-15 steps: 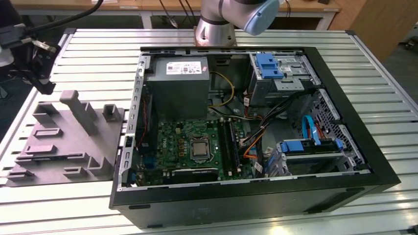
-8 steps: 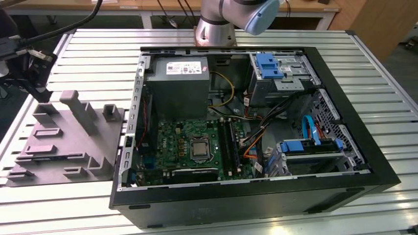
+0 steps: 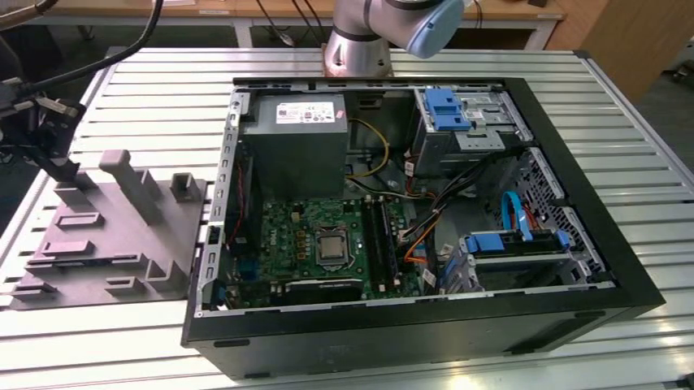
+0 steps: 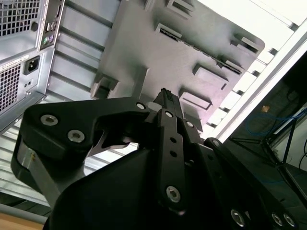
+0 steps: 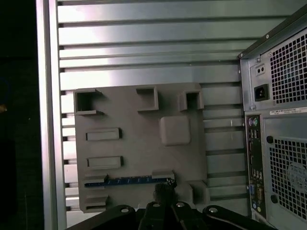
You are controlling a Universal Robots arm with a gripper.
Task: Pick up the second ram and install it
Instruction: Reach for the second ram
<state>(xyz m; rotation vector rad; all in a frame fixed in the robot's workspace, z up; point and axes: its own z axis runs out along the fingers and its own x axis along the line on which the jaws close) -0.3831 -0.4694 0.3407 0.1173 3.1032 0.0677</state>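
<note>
In the first wrist view my black gripper (image 5: 164,191) hangs over a grey moulded plastic fixture tray (image 5: 144,143) resting on the ribbed aluminium tabletop (image 5: 144,48). My gripper is closed. The second ram (image 5: 129,181), a long thin dark blue circuit stick, stands on its long edge in a tray slot, well below my gripper. Well apart from my gripper, toward the exterior view's right, sits the open black computer case (image 3: 434,337).

No text readable anywhere. White rectangular label (image 3: 307,112) on top face of grey metal power supply box (image 3: 291,162): print too small to read. Narrow white sticker strip (image 5: 288,110) on rear panel of grey computer case (image 5: 259,72): print likewise unreadable.
</note>
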